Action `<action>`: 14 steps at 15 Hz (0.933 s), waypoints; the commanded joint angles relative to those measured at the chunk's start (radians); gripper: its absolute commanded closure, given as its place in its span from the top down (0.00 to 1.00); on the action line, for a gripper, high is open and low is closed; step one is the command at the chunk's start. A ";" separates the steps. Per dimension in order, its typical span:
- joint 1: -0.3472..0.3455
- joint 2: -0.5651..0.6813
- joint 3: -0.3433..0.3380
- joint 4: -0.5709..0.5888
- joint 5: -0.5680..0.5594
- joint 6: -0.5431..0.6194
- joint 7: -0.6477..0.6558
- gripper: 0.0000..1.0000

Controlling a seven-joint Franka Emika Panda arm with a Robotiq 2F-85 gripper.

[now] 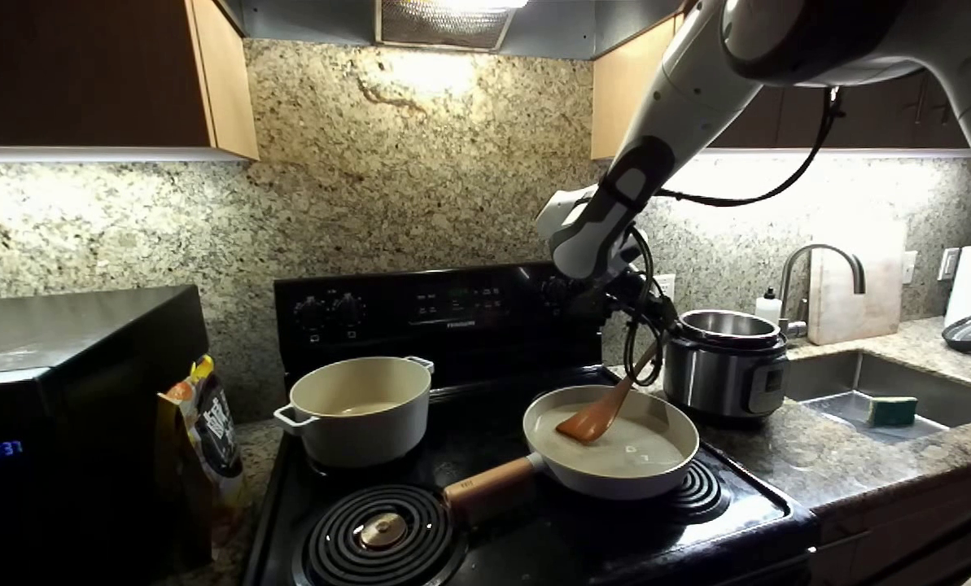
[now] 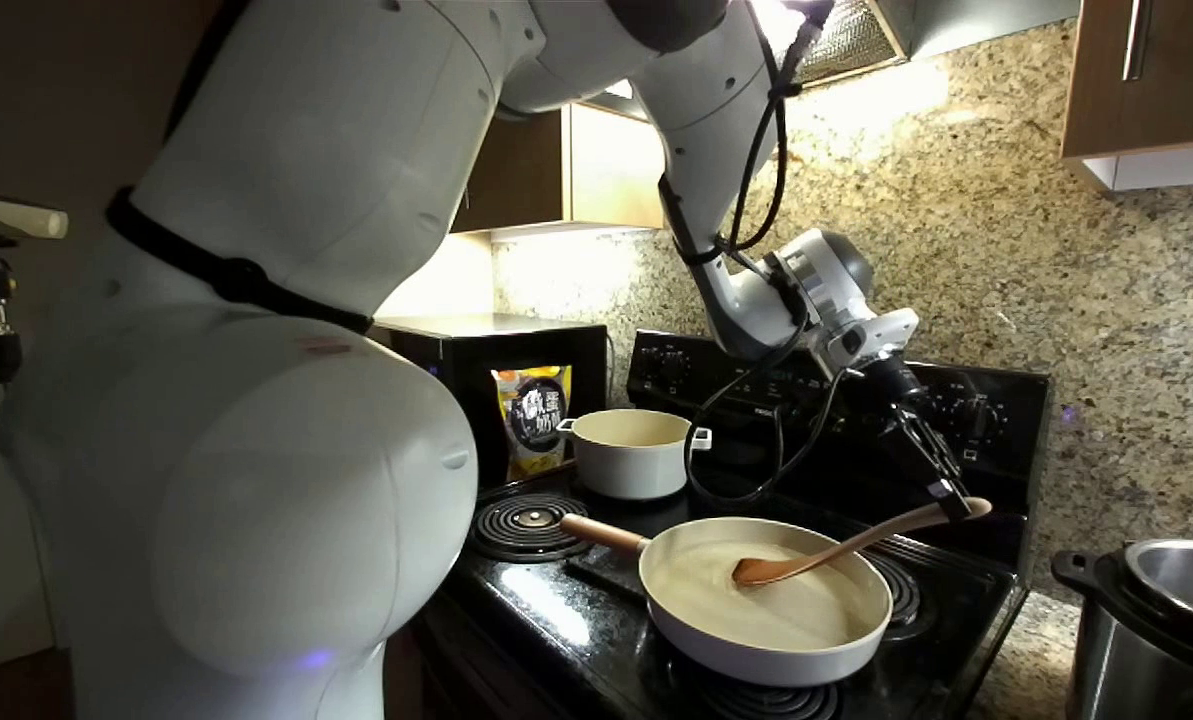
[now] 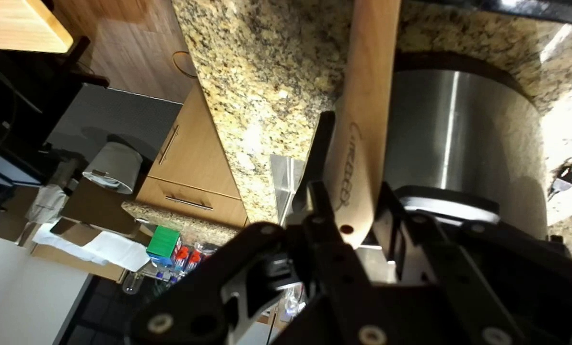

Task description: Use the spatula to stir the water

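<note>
The claw [image 2: 950, 500] is closed on the wooden spatula [image 2: 856, 541], a jaw against each side of the handle [image 3: 365, 120] beside its holed end. From the claw the long axis slopes downward over the rim of the frying pan [image 2: 786, 668], roughly opposite the pan handle [image 2: 604, 533], to the blade [image 1: 587, 425], dipped in the water [image 2: 776, 620] near mid-pan. The claw stands beyond the rim, higher than the blade and well apart from it; stirring probably calls for sweeping this slanted lever sideways.
</note>
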 commanded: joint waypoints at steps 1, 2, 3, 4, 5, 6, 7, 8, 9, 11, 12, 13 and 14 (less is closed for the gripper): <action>0.008 0.025 0.032 0.017 -0.018 0.000 -0.077 0.11; 0.010 0.020 0.039 0.004 -0.020 0.010 -0.102 0.11; 0.014 0.014 0.046 -0.012 -0.026 0.015 -0.122 0.11; 0.017 0.008 0.052 -0.026 -0.030 0.016 -0.142 0.11; 0.022 0.003 0.054 -0.040 -0.036 0.007 -0.155 0.11; 0.026 0.000 0.056 -0.050 -0.041 -0.002 -0.167 0.11; 0.029 -0.002 0.053 -0.064 -0.046 -0.014 -0.163 0.11; 0.028 -0.009 0.051 -0.080 -0.045 -0.019 -0.162 0.11; 0.023 -0.018 0.049 -0.100 -0.043 -0.017 -0.158 0.11; 0.009 -0.041 0.041 -0.139 -0.038 -0.005 -0.155 0.11; 0.001 -0.057 0.034 -0.160 -0.039 0.004 -0.147 0.11; -0.005 -0.070 0.026 -0.175 -0.039 0.007 -0.141 0.11; -0.013 -0.080 0.017 -0.185 -0.037 0.003 -0.134 0.11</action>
